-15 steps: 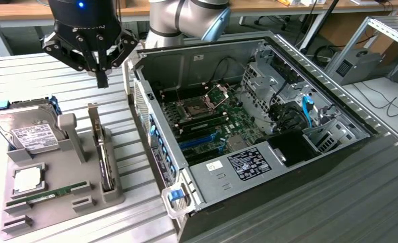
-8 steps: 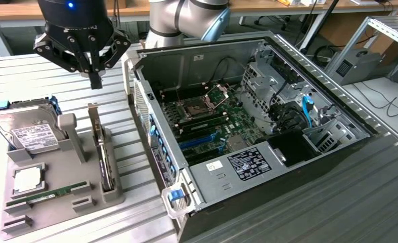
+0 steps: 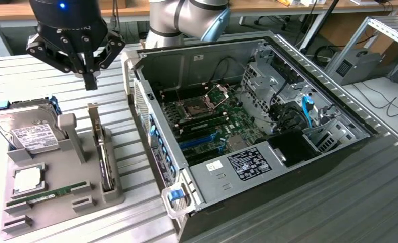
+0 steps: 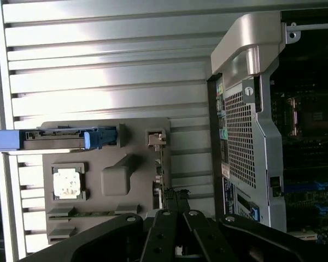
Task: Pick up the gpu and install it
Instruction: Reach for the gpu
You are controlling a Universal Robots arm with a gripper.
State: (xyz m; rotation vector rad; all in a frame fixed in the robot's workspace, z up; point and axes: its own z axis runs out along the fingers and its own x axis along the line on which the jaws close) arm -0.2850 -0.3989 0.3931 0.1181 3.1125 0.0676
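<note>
On the bench (image 3: 134, 223), at front: grey holder (image 3: 109, 196) with memory stick (image 3: 47, 195) and CPU (image 3: 27, 180). Behind these, upright on edge in its slot, the gpu (image 3: 104, 157), untouched; hard drive (image 3: 27, 132) beside. Farther, over the holder's far end, the hand (image 3: 89, 83): narrow, fingers pressed together, holds nothing. At the exterior view's right, open computer case (image 3: 199, 63).

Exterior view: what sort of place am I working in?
Probably a lab bench for PC assembly: an open computer case on a slatted metal table, a grey parts fixture beside it, wooden desks behind.
</note>
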